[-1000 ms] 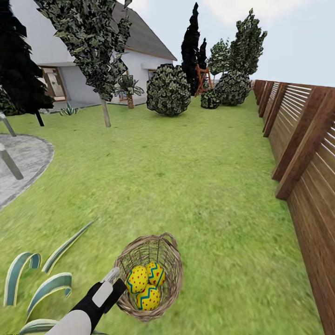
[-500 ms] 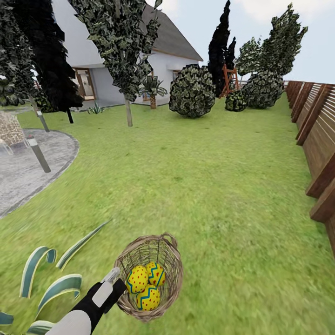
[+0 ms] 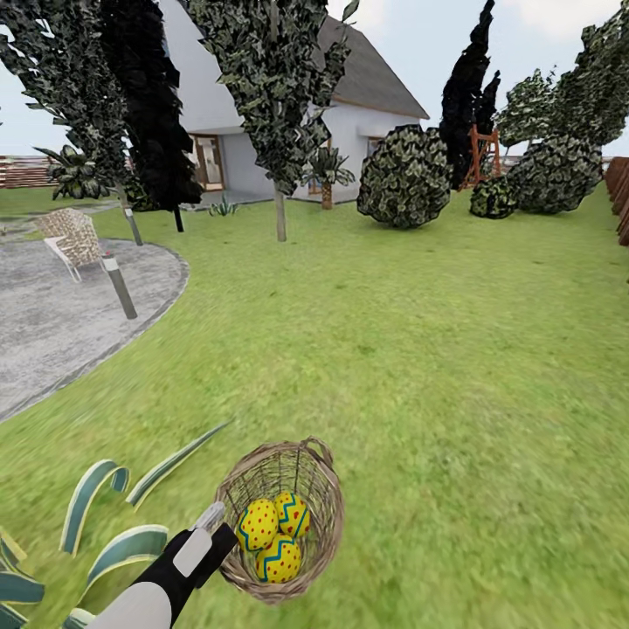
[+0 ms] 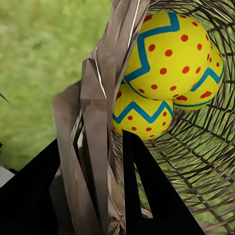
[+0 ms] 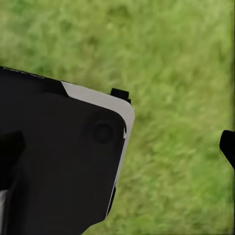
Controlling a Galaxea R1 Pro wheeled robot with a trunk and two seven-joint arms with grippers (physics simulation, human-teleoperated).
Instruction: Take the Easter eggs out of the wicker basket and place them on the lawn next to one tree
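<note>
Woven brown wicker forms the basket (image 3: 281, 517), which the left pincer (image 3: 212, 522) holds by its near-left rim. In the left wrist view the pincer (image 4: 105, 196) has one dark finger (image 4: 147, 191) inside the basket wall and the other outside, clenched on the rim of the basket (image 4: 95, 122). The basket sits low in the head view, with the lawn (image 3: 419, 349) showing behind and around it.

All three eggs (image 3: 275, 533) lie inside the basket, packed together and touching. Each is yellow with red dots and a blue zigzag band. In the left wrist view the eggs (image 4: 164, 58) rest against the woven wall close to the gripped rim.

The right wrist view shows blurred grass (image 5: 176, 58) and a dark part of the robot body (image 5: 58, 156). One dark fingertip (image 5: 228, 146) of the right pincer appears at the frame edge; whether that pincer is released or clenched cannot be told.

Beyond the basket, a tree (image 3: 278, 105) with a pale straight trunk stands far up the lawn, in front of a white house (image 3: 367, 114). A grey paved patio (image 3: 61, 314) lies to the left, carrying a woven chair (image 3: 72, 238) and a short post (image 3: 119, 284). A striped-leaf plant (image 3: 105, 533) grows just left of the arm. Round bushes (image 3: 406, 176) stand further back.
</note>
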